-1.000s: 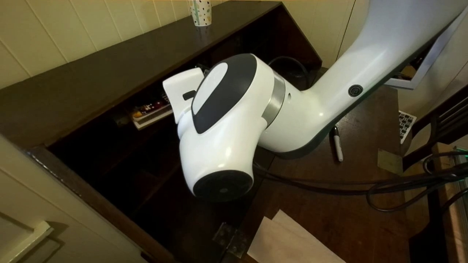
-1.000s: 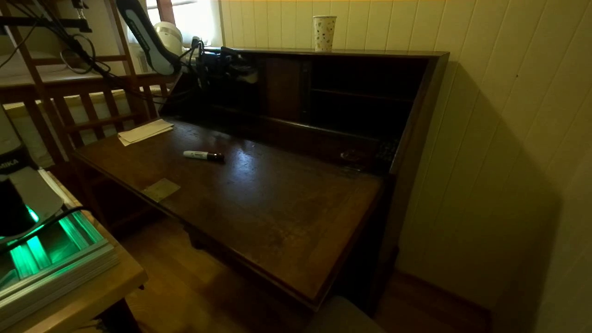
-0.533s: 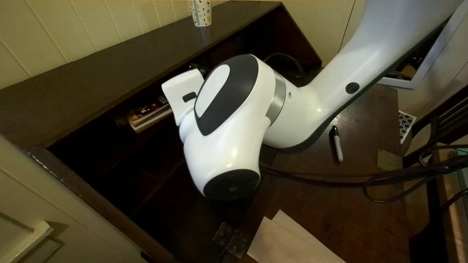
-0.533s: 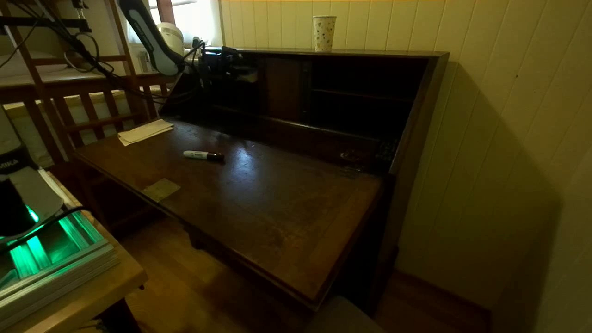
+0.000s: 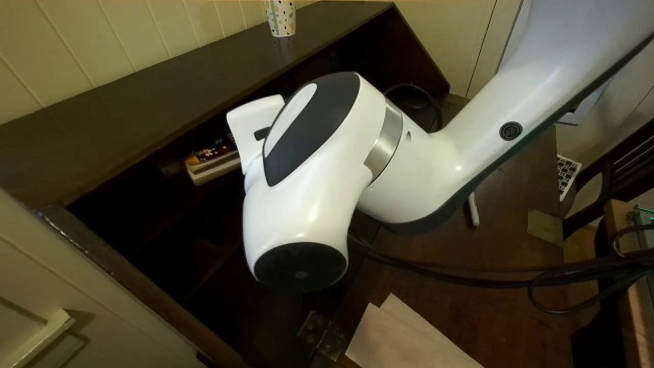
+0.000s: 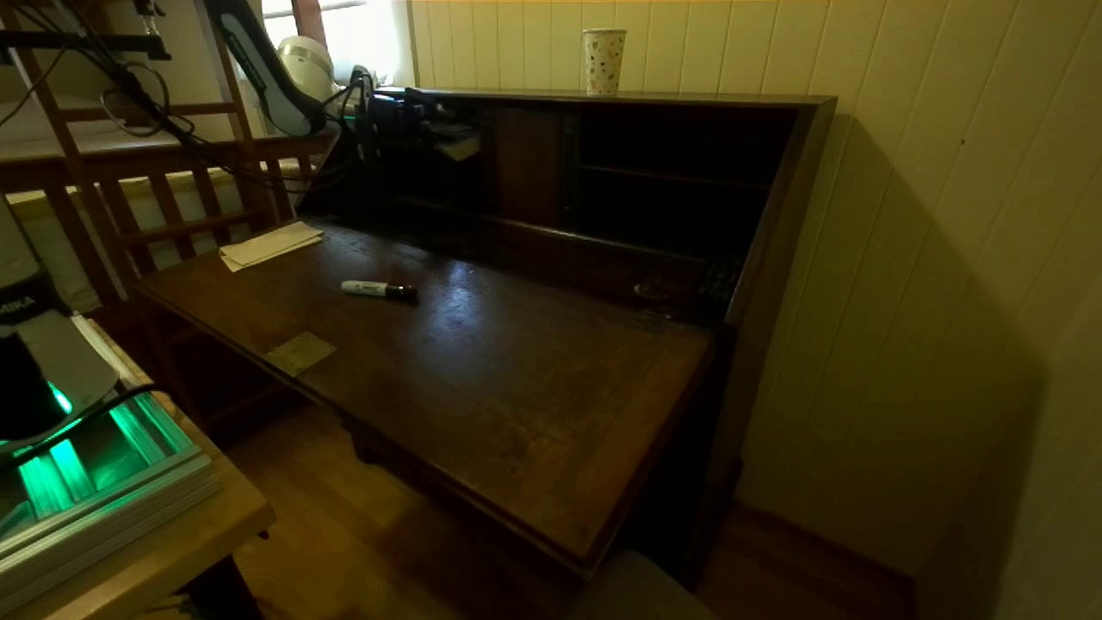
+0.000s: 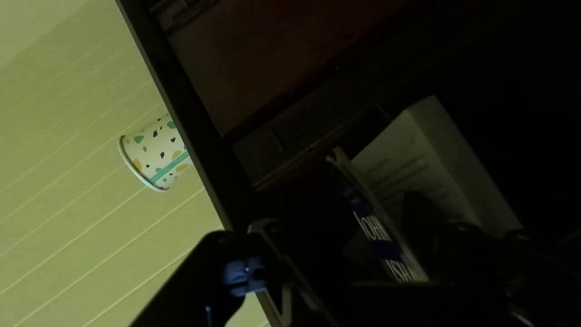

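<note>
My gripper is in the dark upper compartment of the desk. Its dark fingertips are part open around the front cover and some pages of a book; the contact is dim. The cover shows white letters on purple, and the remaining pages hang apart as a pale block. The book also shows in both exterior views, with its pale page edge beside the hand and below the gripper. In an exterior view the white arm hides the fingers.
A spotted paper cup stands on the desk's top; it also shows in the wrist view. A marker and folded paper lie on the desk's lowered front. Cables hang from the arm over it.
The arm's wrist swings slightly right, then back left. The book shifts and tilts slightly with the gripper. The arm now covers part of the marker in an exterior view.
</note>
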You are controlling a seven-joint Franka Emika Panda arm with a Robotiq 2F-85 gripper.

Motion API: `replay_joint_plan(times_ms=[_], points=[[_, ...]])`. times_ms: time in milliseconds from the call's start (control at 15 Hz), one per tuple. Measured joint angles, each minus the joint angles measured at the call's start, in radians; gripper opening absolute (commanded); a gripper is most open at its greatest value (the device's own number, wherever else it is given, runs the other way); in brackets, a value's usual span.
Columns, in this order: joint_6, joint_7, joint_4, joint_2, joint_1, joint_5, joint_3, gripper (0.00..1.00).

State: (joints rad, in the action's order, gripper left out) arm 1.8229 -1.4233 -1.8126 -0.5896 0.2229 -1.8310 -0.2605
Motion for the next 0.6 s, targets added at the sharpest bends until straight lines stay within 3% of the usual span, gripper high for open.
replay_joint_plan(times_ms=[267,600], points=[[-0.031,0.006,0.000,0.004,0.005,0.097,0.003,0.89],[-0.052,0.001,0.002,0.004,-0.002,0.112,0.046,0.89]])
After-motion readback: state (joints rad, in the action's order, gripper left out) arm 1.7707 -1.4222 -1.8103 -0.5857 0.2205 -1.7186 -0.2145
